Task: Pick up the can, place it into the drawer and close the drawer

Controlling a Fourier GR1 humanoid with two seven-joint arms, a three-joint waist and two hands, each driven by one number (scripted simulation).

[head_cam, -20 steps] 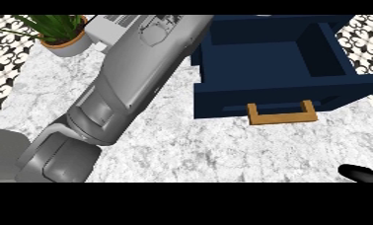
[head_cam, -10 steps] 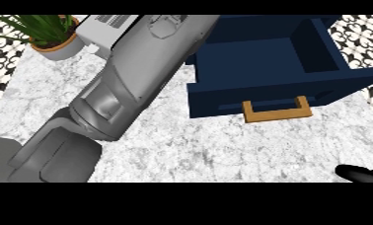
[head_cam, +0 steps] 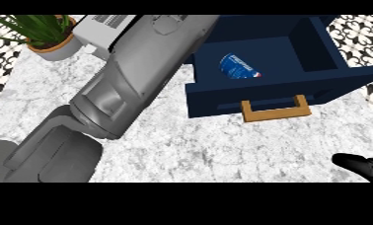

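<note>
Inside the drawer (head_cam: 218, 98) lies the can (head_cam: 239, 66) — right robot hand (head_cam: 354, 164): pose cannot be told.

Kitchen, marble counter (head_cam: 218, 150), navy drawer (head_cam: 218, 101), potted plant (head_cam: 45, 39)

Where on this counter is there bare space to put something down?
The widest bare marble lies in front of the drawer, between the left forearm and right hand. Crowded: the far-left corner, with plant pot and white box.
</note>
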